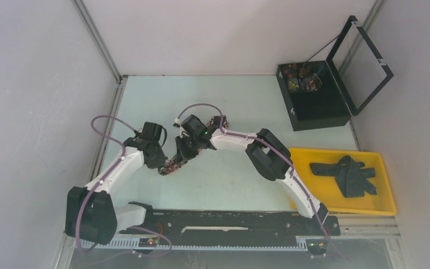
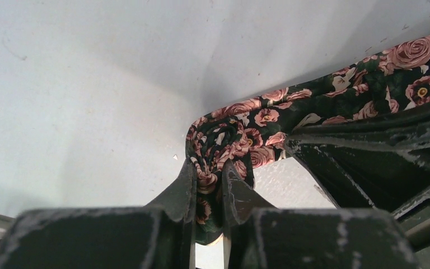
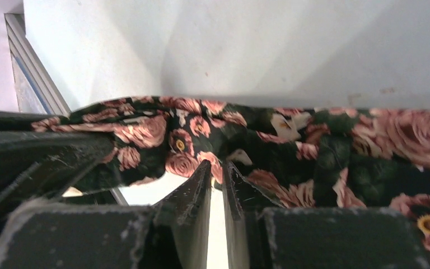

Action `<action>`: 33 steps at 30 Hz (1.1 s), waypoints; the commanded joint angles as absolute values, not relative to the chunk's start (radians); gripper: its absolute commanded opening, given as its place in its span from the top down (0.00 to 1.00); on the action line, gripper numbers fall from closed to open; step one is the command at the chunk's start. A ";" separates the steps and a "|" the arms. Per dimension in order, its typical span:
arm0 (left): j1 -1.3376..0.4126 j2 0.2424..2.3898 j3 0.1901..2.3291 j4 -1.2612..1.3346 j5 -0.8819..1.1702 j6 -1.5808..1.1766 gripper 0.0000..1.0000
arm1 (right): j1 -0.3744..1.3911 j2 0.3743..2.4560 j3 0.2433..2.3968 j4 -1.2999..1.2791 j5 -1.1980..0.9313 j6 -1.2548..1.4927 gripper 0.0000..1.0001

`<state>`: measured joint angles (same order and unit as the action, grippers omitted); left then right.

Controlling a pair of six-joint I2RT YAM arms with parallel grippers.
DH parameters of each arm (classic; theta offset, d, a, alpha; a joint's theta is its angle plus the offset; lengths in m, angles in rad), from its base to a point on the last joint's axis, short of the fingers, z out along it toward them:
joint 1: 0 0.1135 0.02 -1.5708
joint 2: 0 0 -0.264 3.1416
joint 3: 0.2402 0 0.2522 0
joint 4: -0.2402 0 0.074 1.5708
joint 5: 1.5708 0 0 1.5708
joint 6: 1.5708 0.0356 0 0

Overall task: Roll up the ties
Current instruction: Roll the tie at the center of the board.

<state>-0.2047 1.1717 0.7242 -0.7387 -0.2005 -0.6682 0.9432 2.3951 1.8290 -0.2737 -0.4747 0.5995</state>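
A black tie with pink roses (image 1: 174, 163) lies on the table between both grippers, running up to the right. My left gripper (image 1: 164, 163) is shut on its bunched, folded end (image 2: 224, 143); the fabric fills the gap between the fingers (image 2: 186, 190). From there the tie (image 2: 403, 73) stretches off to the right. My right gripper (image 1: 186, 150) sits just beside the left one, and its jaws are shut on the tie's lower edge (image 3: 215, 165). The tie (image 3: 313, 145) spreads across the right wrist view. Part of the tie is hidden under both grippers in the top view.
A yellow tray (image 1: 389, 190) at the right holds dark ties (image 1: 344, 176) in a heap. A black box (image 1: 319, 106) with its lid raised stands at the back right, with rolled patterned ties (image 1: 301, 78) inside. Purple cables loop over both arms.
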 commanded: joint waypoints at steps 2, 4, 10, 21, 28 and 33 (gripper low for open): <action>-0.228 1.258 0.809 -0.810 -0.273 -0.608 1.00 | 0.908 2.258 1.750 -0.220 -0.480 0.607 0.84; -0.238 1.281 0.826 -0.819 -0.290 -0.609 1.00 | 0.890 2.229 1.718 -0.210 -0.477 0.604 0.84; -0.262 1.317 0.854 -0.822 -0.290 -0.629 1.00 | 0.881 2.236 1.704 -0.131 -0.564 0.658 0.84; -0.271 1.340 0.873 -0.831 -0.283 -0.630 1.00 | 0.940 2.401 1.781 0.067 -0.717 0.876 0.84; -0.275 1.341 0.877 -0.836 -0.287 -0.629 1.00 | 0.967 2.456 1.802 0.098 -0.740 0.927 0.85; -0.288 1.364 0.894 -0.850 -0.301 -0.629 1.00 | 0.978 2.451 1.789 0.097 -0.740 0.923 0.85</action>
